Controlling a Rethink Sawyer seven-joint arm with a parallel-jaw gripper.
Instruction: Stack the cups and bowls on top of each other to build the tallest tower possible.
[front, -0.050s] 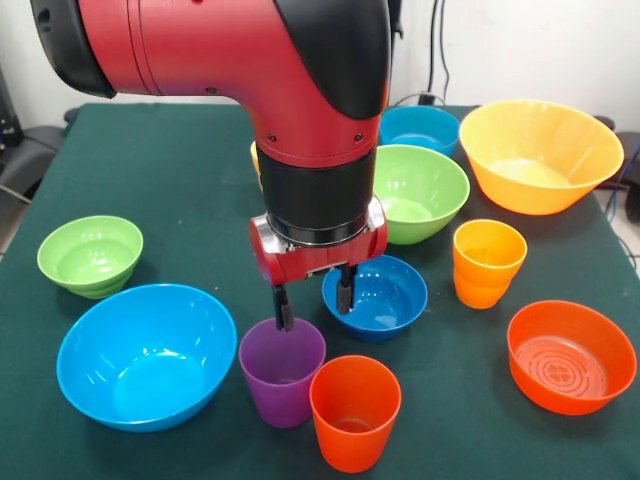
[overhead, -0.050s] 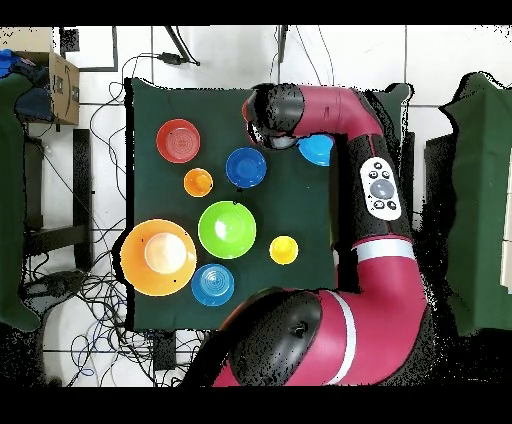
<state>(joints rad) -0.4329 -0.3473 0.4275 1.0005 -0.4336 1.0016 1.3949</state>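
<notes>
The claw (front, -0.050s: 312, 298) hangs at frame centre, fingers apart: one tip at the purple cup's (front, -0.050s: 281, 372) rim, the other over the small dark blue bowl (front, -0.050s: 376, 296). Red-orange cup (front, -0.050s: 354, 411) touches it, lower centre. Nothing is stacked.

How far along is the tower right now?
Nothing is stacked yet, unless the orange-yellow cup is two nested. In hand: the hand, open, hangs above the purple cup and small dark blue bowl. Left: everything, including the red-orange cup and large light blue bowl.
</notes>
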